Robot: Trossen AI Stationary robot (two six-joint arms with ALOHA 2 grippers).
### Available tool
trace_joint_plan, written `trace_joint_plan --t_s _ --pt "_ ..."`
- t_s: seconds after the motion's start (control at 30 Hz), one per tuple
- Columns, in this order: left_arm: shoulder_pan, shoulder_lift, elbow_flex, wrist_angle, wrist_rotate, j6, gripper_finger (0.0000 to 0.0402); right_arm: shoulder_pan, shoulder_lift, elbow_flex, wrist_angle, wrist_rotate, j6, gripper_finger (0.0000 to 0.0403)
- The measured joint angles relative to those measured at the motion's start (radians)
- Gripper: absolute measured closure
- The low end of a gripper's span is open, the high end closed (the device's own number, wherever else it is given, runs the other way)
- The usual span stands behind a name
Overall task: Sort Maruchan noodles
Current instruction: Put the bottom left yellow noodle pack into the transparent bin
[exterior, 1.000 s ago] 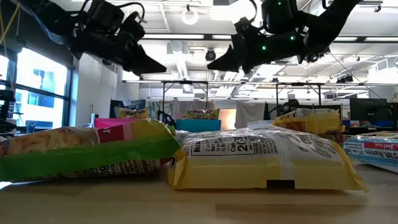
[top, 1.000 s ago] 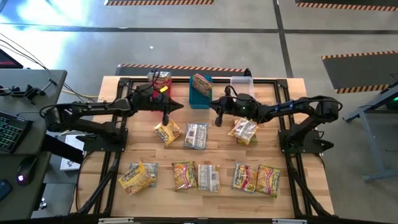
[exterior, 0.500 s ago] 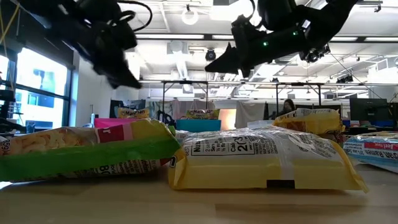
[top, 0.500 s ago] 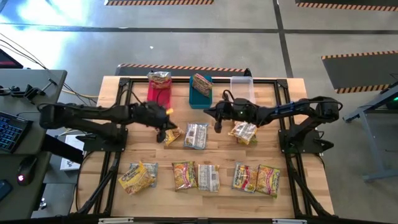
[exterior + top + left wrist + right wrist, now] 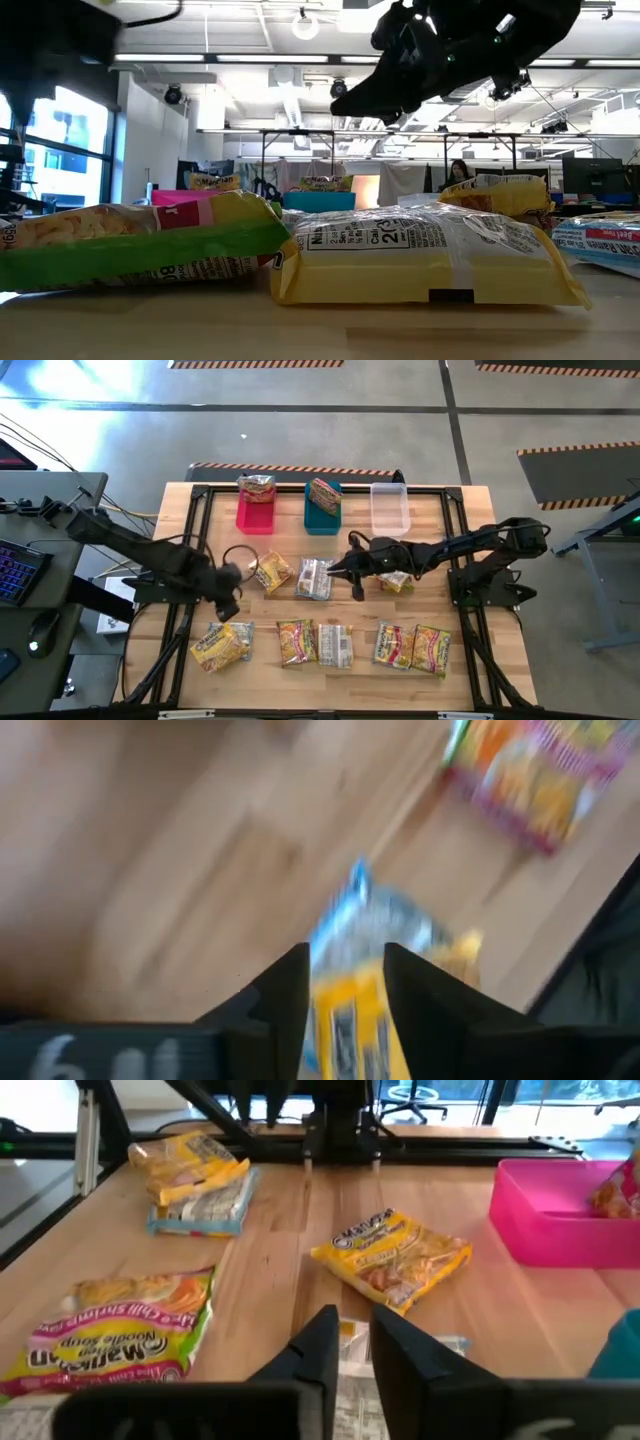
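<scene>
Maruchan noodle packets lie about the wooden table. A yellow packet (image 5: 270, 572) and a silvery one (image 5: 315, 578) lie mid-table. A yellow packet (image 5: 395, 578) lies under my right arm, and several lie in a near row (image 5: 335, 644). One packet rests in the pink bin (image 5: 255, 512), one in the blue bin (image 5: 322, 512). My left gripper (image 5: 228, 607) hangs open, pointing down, above the near-left packets (image 5: 222, 643); in its wrist view a yellow and blue packet (image 5: 345, 945) shows below the fingers. My right gripper (image 5: 356, 582) hovers beside the silvery packet (image 5: 350, 1380), its fingers (image 5: 322, 1342) a narrow gap apart.
A clear bin (image 5: 389, 508) stands at the far edge, right of the blue bin. A black frame (image 5: 196, 510) runs along the table's edges. Bare wood lies between the bins and the mid-table packets. A desk with a keyboard (image 5: 15, 568) stands off the table's left.
My left gripper has swung from beside the pink bin toward the table's near left, turning from slanted to pointing down over the near-left packets. My right gripper has moved toward the near edge, closer to the silvery packet. No packet has moved.
</scene>
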Motion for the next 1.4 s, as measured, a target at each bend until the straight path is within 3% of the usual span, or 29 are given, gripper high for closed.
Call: trace_joint_plan --t_s 0.1,0.27,1.03,1.2,1.4 --pt "-0.059 0.01 -0.001 -0.039 0.069 -0.101 0.0256 0.008 0.0 0.0 -0.011 0.001 0.0 0.0336" --pt "-0.082 0.042 -0.002 -0.023 0.108 -0.108 0.023 0.008 0.0 0.0 -0.05 -0.018 0.0 0.0308" --pt "-0.08 0.348 -0.003 0.049 0.146 0.376 0.0223 0.008 0.0 0.0 -0.063 -0.108 0.01 0.0292" --pt "-0.08 0.385 -0.002 0.056 0.147 0.482 0.0254 0.008 0.0 0.0 -0.071 -0.108 0.01 0.0292" --pt "-0.08 0.385 -0.003 0.057 0.146 0.556 0.0351 0.008 0.0 0.0 -0.083 -0.108 0.01 0.0292"
